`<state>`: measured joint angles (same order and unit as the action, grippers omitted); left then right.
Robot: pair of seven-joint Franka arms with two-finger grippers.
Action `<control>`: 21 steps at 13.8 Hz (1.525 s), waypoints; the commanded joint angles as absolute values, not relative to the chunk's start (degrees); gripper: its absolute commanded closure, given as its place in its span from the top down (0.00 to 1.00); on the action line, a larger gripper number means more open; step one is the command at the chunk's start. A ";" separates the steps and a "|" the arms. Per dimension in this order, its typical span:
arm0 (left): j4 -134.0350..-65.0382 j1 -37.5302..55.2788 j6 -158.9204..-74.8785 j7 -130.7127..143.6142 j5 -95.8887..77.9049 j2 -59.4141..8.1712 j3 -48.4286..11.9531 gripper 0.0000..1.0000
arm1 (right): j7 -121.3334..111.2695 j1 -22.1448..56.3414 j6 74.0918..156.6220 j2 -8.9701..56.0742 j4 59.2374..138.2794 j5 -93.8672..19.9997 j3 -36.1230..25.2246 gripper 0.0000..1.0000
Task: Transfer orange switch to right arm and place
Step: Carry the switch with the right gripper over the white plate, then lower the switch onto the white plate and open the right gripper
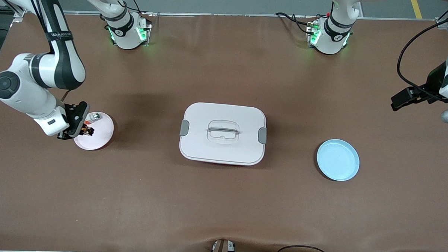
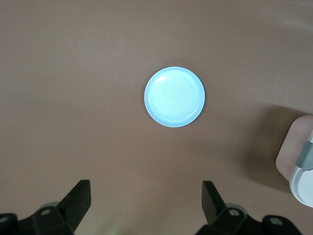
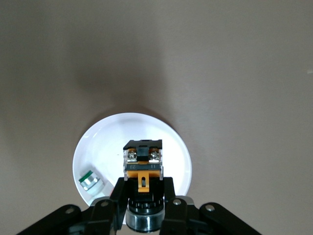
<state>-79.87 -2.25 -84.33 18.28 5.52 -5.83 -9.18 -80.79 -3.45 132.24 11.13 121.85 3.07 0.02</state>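
Observation:
My right gripper [image 1: 85, 130] is shut on the orange switch [image 3: 143, 169], a small black block with an orange middle, and holds it well above the white-pink plate [image 1: 102, 135] at the right arm's end of the table. The switch shows in the front view [image 1: 88, 130] too. In the right wrist view the fingers [image 3: 117, 196] clamp the switch's black body above the plate [image 3: 166, 137]. My left gripper [image 2: 145, 205] is open and empty, raised over the table at the left arm's end, and looks down at the light blue plate [image 2: 174, 96].
A small silver-and-green part [image 3: 90, 180] lies on the white-pink plate beside the switch. A white lidded box [image 1: 223, 133] stands mid-table. The light blue plate [image 1: 338, 160] lies toward the left arm's end, with nothing on it.

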 commanded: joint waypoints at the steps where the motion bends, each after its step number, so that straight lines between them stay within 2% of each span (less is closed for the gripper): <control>1: -85.95 -1.41 -87.45 16.88 4.48 -0.97 -8.00 1.00 | -82.00 -5.53 133.85 11.86 123.83 3.96 0.97 0.00; 4: -87.18 -1.23 -88.85 16.70 4.48 -0.35 -8.09 1.00 | -86.90 -7.55 138.41 15.28 124.01 3.96 0.97 0.00; 10: -89.03 -1.58 -91.58 16.52 4.48 0.79 -8.52 1.00 | -88.33 -9.05 141.59 18.98 124.10 3.96 1.05 0.00; 21: -90.26 -1.32 -93.07 16.26 4.13 1.58 -8.70 1.00 | -89.91 -9.32 144.40 21.88 125.33 3.25 1.14 0.00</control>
